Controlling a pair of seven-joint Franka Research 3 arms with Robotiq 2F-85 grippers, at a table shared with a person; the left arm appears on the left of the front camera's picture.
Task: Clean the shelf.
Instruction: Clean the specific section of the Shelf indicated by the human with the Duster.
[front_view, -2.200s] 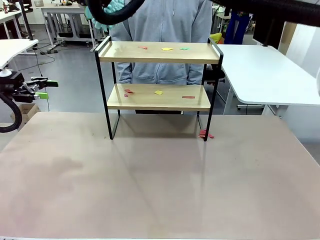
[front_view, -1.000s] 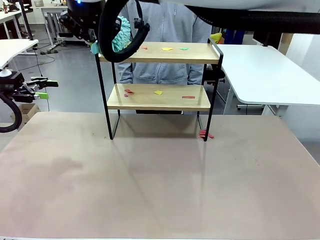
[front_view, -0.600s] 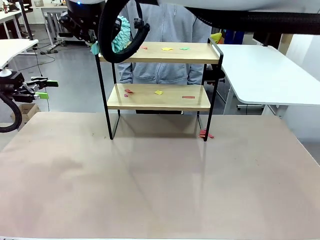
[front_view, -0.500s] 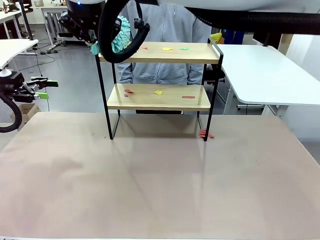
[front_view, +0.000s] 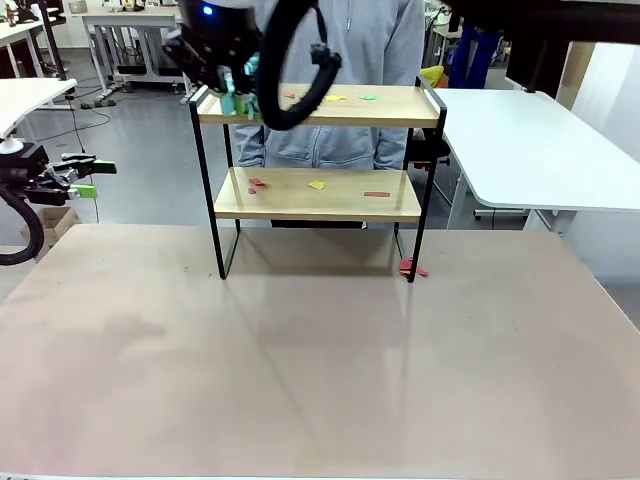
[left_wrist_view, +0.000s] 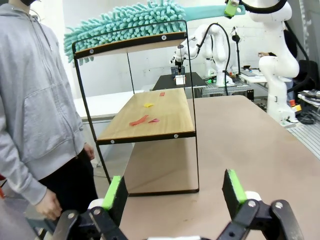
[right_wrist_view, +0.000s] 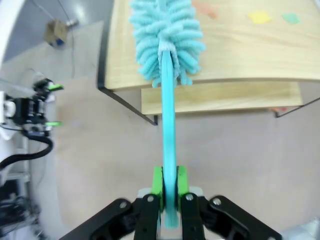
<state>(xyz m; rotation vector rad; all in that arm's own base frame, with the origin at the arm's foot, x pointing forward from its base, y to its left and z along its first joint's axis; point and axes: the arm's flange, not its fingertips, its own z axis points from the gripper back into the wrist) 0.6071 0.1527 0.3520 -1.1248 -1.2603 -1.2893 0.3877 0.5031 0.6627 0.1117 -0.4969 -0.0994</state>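
**Teal duster across the left end of the shelf's top board**

Teal chenille fronds of the duster (right_wrist_view: 167, 35) lie over the left end of the top board (right_wrist_view: 235, 55), straight out beyond the right gripper (right_wrist_view: 169, 187). Its green-padded fingers are clamped tight on the flat handle. That is plain from the right wrist camera. From the front, the arm's black wrist hides most of the head, and just a bit of teal shows at the left rail of the shelf (front_view: 340, 205). The left wrist view adds the side-on look, with the fluffy head overhanging the board's far edge on the side of the person (left_wrist_view: 35, 100).

The left gripper (left_wrist_view: 175, 192) hangs off the left edge of the table (front_view: 320, 360). Its fingers are spread wide with nothing between them, and the shelf stands well beyond their tips.

On the top board lie a red scrap (front_view: 286, 96), a yellow scrap (front_view: 333, 98) and a green scrap (front_view: 369, 97), off to the side of the duster. The lower board (left_wrist_view: 165, 117) holds three red or pink bits and a yellow one.

Half a second ago the right wrist was outside the left rail; now it is over the board. The scraps and the left gripper are where they were.
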